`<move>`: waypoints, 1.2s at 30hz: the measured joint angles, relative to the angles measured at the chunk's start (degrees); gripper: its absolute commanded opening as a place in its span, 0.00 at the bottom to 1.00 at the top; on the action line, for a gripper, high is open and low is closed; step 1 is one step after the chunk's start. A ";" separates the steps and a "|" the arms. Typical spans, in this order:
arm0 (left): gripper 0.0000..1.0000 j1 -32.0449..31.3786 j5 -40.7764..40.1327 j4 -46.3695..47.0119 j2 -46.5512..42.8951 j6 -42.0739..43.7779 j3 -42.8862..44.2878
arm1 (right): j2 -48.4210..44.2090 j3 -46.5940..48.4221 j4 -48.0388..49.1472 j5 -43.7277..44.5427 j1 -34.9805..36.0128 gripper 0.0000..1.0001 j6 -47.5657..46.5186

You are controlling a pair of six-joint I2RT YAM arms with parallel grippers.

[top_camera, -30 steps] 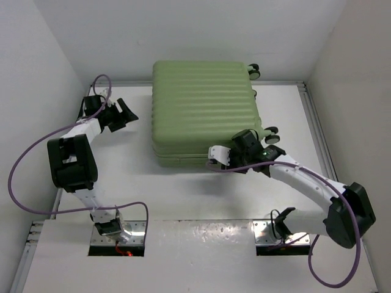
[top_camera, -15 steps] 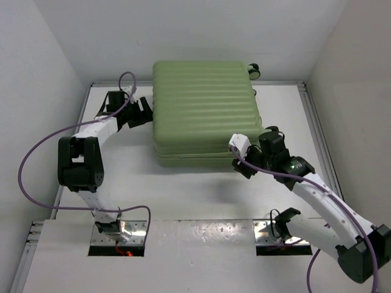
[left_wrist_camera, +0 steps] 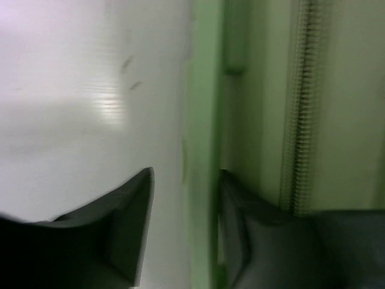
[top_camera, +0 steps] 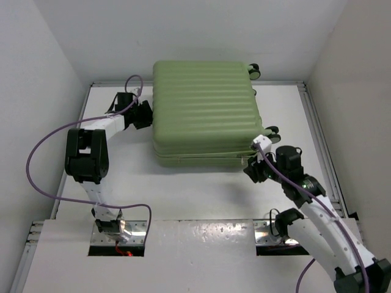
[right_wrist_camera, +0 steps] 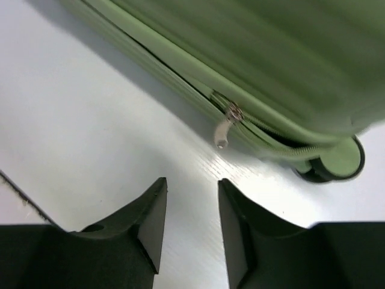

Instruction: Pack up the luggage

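A: Where is the luggage (top_camera: 204,110)?
B: It lies flat and closed at the far middle of the tabletop (top_camera: 122,177), with its back end at the far edge. The wheels (top_camera: 272,130) are on its right side.
A: And the left gripper (top_camera: 142,114)?
B: It is low at the left side of the luggage. In the wrist view its fingers are spread with the green bottom rim between them. One finger is on the tabletop side, with a bare strip showing between it and the rim. The other is against the shell near the zipper teeth (left_wrist_camera: 301,120). It is released and pinches nothing.
A: And the right gripper (right_wrist_camera: 191,186)?
B: It is just off the near right corner of the luggage. Its fingers are parted with only tabletop between them, so it is released too. The zipper pull (right_wrist_camera: 224,133) hangs ahead of the fingertips, apart from them, and one of the wheels shows beyond it.
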 measured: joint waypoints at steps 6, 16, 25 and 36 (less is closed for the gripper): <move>0.30 -0.70 1.27 0.52 0.22 -1.29 0.52 | -4.33 -6.86 3.17 8.83 -1.05 0.32 9.60; 0.06 0.04 5.03 3.10 0.55 -4.59 -0.87 | -2.38 -14.19 15.85 13.44 -0.66 0.55 17.64; 0.03 0.57 6.29 5.64 0.44 -6.86 -2.32 | -1.22 -14.88 22.03 17.05 9.35 0.55 14.67; 0.03 0.59 6.29 5.99 0.33 -7.45 -2.58 | 9.38 -12.26 24.55 33.11 12.96 0.43 13.57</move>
